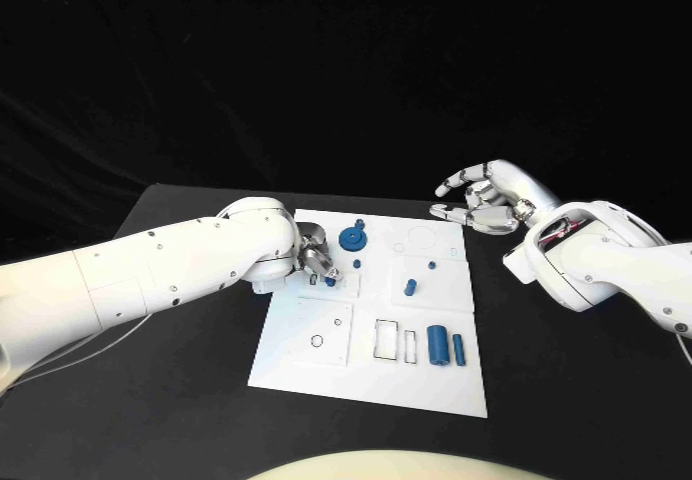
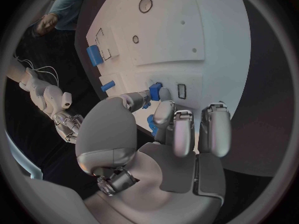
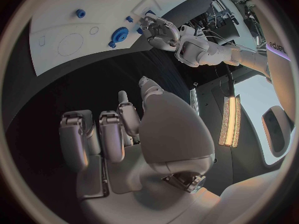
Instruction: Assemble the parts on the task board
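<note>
both arms are glossy white, built of rounded shells dotted with small dark screws. the left arm [image 1: 159, 270] trails a thin pale cable under its forearm. the right arm [image 1: 620, 265] has an open slot near the wrist showing red and white wires. each ends in a silver metallic hand, left hand [image 1: 316, 259] and right hand [image 1: 483, 198], with grey fingertip pads.

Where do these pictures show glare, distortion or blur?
Head view: the task board looks bright against the black table. Left wrist view: the fisheye bends the board's edges. Right wrist view: a bright lamp strip glares; the right robot hand looks soft.
</note>
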